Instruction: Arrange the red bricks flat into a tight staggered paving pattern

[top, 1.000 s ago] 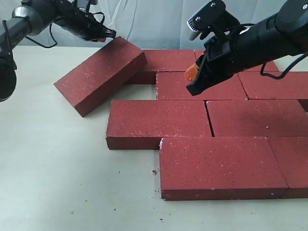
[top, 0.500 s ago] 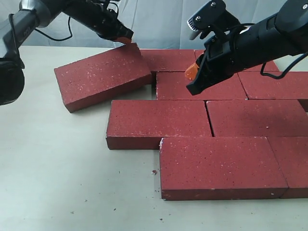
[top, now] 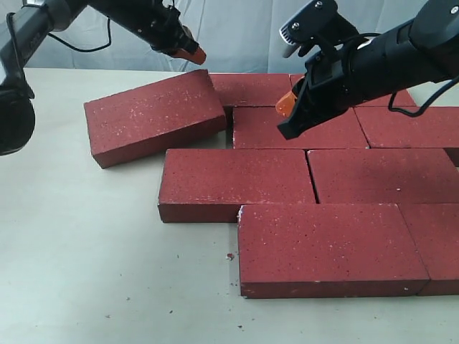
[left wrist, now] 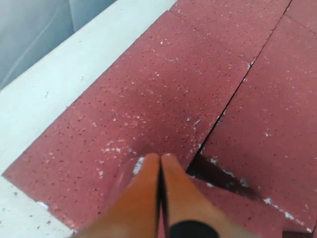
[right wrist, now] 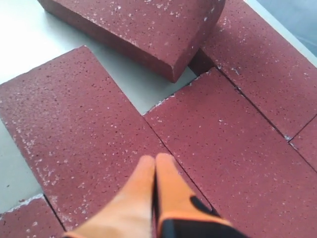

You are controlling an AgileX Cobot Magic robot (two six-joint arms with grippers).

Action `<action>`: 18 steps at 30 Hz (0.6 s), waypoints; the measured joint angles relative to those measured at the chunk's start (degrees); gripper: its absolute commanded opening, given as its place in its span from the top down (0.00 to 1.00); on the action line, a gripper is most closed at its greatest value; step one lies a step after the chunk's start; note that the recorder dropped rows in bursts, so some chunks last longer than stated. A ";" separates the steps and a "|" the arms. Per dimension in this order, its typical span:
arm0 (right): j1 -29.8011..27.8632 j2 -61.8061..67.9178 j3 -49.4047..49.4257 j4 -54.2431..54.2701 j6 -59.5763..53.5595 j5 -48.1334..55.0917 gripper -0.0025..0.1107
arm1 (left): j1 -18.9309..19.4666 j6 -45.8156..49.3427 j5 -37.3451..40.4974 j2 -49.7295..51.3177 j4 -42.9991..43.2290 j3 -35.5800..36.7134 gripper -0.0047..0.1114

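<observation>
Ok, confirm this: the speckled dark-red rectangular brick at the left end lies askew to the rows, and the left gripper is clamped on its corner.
Wrong on the grip. That speckled dark-red rectangular brick does lie askew, but the left gripper is shut on nothing: the left wrist view shows its orange fingers pressed together over the brick, with nothing between them.

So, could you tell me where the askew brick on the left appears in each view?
Exterior: askew brick, left of centre, just under the left pincer.
Left wrist: askew brick, probably the red sliver beside the pincer.
Right wrist: askew brick, far beyond the right pincer, thick side showing.
Shared landmark: second-row brick facing its end, seen in all three.
</observation>
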 measured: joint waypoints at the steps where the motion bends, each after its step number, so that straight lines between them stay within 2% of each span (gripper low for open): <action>1: 0.00 0.12 0.00 0.00 0.00 -0.45 0.98 | 0.00 0.04 0.11 -0.33 1.24 0.00 0.96; 4: 0.00 1.52 0.00 0.60 0.00 -2.20 0.98 | 0.00 -2.84 0.22 -2.35 8.48 0.00 0.96; 9: 0.00 5.67 0.03 3.74 0.00 -7.77 0.98 | 0.11 -17.89 0.28 -7.84 29.78 0.00 0.96; 11: 0.00 6.91 0.14 4.84 0.00 -9.60 0.98 | 0.11 -22.11 0.28 -9.77 34.86 0.00 0.96; 18: 0.00 8.07 0.14 6.02 0.00 -10.95 0.98 | 0.23 -26.13 0.28 -14.80 35.83 3.04 0.96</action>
